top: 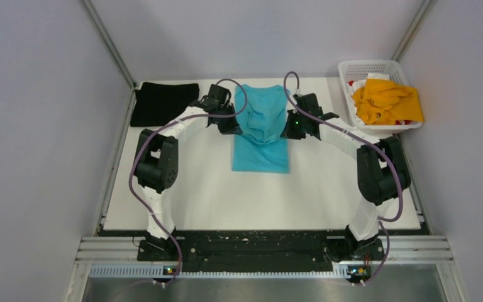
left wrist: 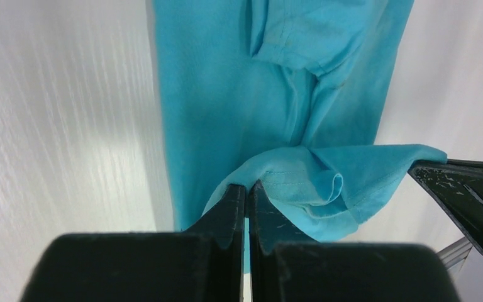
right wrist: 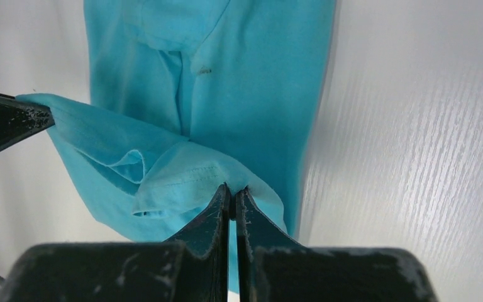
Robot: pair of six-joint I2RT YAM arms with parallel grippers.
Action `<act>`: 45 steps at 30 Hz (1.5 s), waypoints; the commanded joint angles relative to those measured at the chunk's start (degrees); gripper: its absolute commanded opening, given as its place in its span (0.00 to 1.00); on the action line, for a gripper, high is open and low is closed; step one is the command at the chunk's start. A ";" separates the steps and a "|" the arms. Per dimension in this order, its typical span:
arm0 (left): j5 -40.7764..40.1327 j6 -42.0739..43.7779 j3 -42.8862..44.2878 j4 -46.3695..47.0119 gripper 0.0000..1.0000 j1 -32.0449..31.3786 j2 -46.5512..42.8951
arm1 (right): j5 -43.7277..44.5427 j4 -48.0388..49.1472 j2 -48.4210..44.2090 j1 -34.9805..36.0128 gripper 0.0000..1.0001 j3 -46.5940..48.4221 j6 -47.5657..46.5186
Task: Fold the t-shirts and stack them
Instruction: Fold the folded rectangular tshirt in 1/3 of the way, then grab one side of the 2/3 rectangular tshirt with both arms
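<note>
The turquoise-blue t-shirt point(top: 261, 129) lies lengthwise in the middle of the table, its middle lifted and bunched between both grippers. My left gripper point(top: 236, 126) is shut on its left side point(left wrist: 289, 179), seen close in the left wrist view point(left wrist: 247, 186). My right gripper point(top: 287, 128) is shut on its right side point(right wrist: 188, 176), seen in the right wrist view point(right wrist: 233, 189). The black t-shirt point(top: 163, 102) lies folded flat at the far left. The orange-yellow t-shirt point(top: 387, 100) is crumpled in the basket.
The white lattice basket point(top: 352, 68) stands at the far right corner, with something white and red under the orange-yellow shirt. Grey walls enclose the white table point(top: 214, 189) on three sides. The other gripper's tip shows in each wrist view point(left wrist: 465, 189) point(right wrist: 6, 119).
</note>
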 commanded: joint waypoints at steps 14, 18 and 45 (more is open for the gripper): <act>3.72 2.80 9.23 -0.49 0.56 3.03 6.90 | -3.23 2.59 7.68 -4.17 0.48 8.27 -1.58; 2.95 4.04 7.63 -1.02 0.98 3.18 4.16 | -2.35 2.81 4.79 -4.25 0.79 6.64 -1.74; 5.56 -6.11 -29.89 11.32 0.57 0.32 -11.85 | -9.78 9.38 -11.40 -1.70 0.98 -21.91 4.23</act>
